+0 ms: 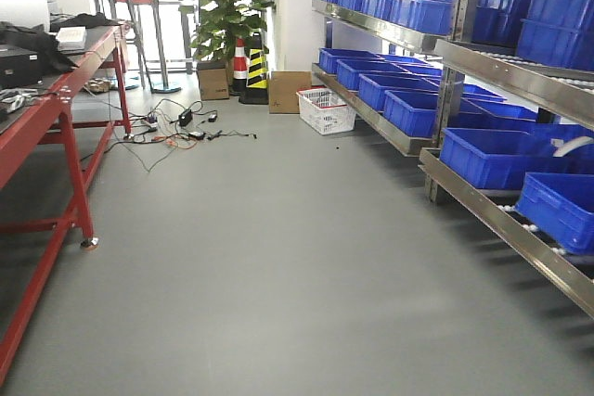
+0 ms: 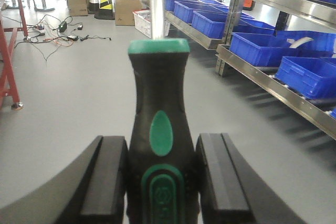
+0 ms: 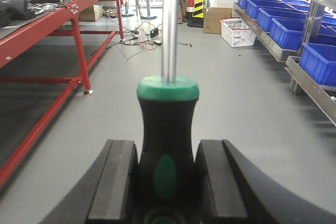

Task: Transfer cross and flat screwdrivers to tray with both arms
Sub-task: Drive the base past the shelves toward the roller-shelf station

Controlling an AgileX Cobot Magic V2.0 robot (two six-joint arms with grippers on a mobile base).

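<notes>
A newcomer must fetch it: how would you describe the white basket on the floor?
Follow the steel rack of blue plastic bins to its far end. There, beside a brown cardboard box, stands the white lattice plastic basket, the only openwork container.

L screwdriver (image 2: 160,129) green/blk, R screwdriver (image 3: 168,129) green/blk, blue bins (image 1: 492,155), red bench (image 1: 56,104), grey floor (image 1: 278,257)

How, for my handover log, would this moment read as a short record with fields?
left gripper: shut on left screwdriver, green-and-black handle between the pads
right gripper: shut on right screwdriver, handle also green-and-black
tips: out of frame, cross or flat cannot be told
tray: in no view
surroundings: grey floor, red table, metal racks of blue bins
</notes>
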